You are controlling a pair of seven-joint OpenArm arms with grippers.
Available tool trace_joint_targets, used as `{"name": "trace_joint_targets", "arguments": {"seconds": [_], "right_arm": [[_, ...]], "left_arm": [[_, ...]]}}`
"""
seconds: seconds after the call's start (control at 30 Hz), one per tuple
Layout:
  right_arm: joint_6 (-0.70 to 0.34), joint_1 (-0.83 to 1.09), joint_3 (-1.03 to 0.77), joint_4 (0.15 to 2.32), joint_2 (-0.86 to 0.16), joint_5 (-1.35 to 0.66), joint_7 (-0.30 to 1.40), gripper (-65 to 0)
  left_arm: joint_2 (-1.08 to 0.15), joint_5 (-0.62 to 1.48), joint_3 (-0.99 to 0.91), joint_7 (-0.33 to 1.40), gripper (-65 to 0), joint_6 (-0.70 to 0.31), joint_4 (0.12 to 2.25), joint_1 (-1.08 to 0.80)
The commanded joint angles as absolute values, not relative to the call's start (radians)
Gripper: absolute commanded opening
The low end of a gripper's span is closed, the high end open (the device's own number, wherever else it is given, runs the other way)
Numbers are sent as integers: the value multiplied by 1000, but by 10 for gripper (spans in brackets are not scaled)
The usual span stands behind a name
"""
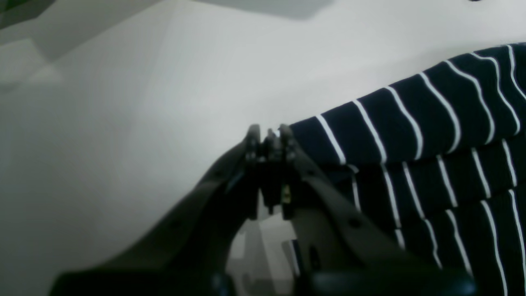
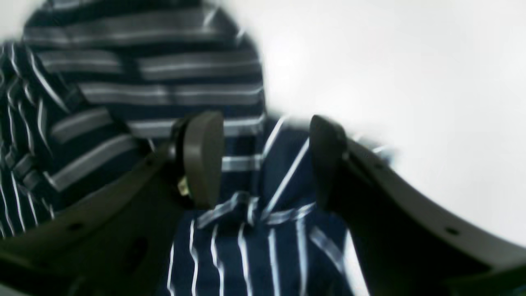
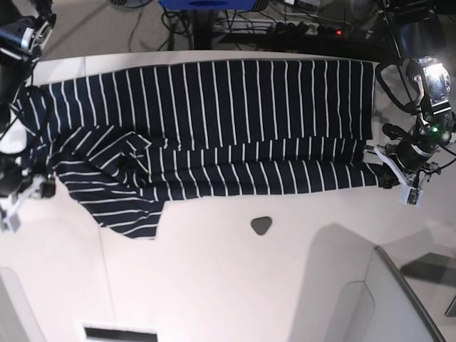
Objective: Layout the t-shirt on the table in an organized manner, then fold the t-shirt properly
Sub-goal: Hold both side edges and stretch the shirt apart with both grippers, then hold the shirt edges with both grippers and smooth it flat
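Note:
The dark navy t-shirt (image 3: pixel 214 107) with thin white stripes lies lengthwise across the far half of the white table (image 3: pixel 214 285), its near edge folded over along the middle and a sleeve (image 3: pixel 121 210) bunched at the left. At the cloth's right end, my left gripper (image 3: pixel 382 173) is shut on the corner of the folded edge; the left wrist view shows its fingertips (image 1: pixel 269 139) pressed together on that corner of the t-shirt (image 1: pixel 411 131). My right gripper (image 2: pixel 267 160) hangs open over rumpled striped cloth (image 2: pixel 246 246), blurred by motion, at the t-shirt's left end (image 3: pixel 44 189).
A small dark grey rounded-triangle piece (image 3: pixel 262 225) lies on the table just in front of the shirt. A pale raised panel (image 3: pixel 370 299) stands at the near right corner. Cables and a blue frame (image 3: pixel 206 6) sit beyond the far edge.

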State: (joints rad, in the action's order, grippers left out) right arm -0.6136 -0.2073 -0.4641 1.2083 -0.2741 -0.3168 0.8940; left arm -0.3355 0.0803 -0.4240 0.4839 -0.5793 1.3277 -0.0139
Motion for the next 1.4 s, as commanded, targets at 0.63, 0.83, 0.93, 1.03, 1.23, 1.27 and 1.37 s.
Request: {"name": "trace_joint_targets", "arguments": {"seconds": [0.63,0.83,0.93,1.03,1.23,1.27,1.37], "right_arm": [[-621,-510,-245,510,-292,-65,406,-329],[-621,-512,-243,430,-294,-65,323,-332],[-621,-509,-243,424,-294,-65,312,-336],[-621,-507,-243,424,-294,-65,312,-383],[-624,-512,-242,430,-294,-65,312,-650],[-627,-512,-242,441,-294,-65,312,-650],[-627,-481,-242,539,-294,-65,318,-650]], "left_arm": [[-360,90,-429,466,-650,-575,1342,1],[-360,90,-429,466,-650,-575,1340,-1],[-361,90,-429,466,-650,-575,1342,-13],[-361,90,-429,466,-650,-575,1340,-15],[-363,90,-429,466,-650,-575,1340,-15],[-363,90,-429,466,-650,-575,1340,-15],[-361,90,-429,466,-650,-575,1340,-15]]}}
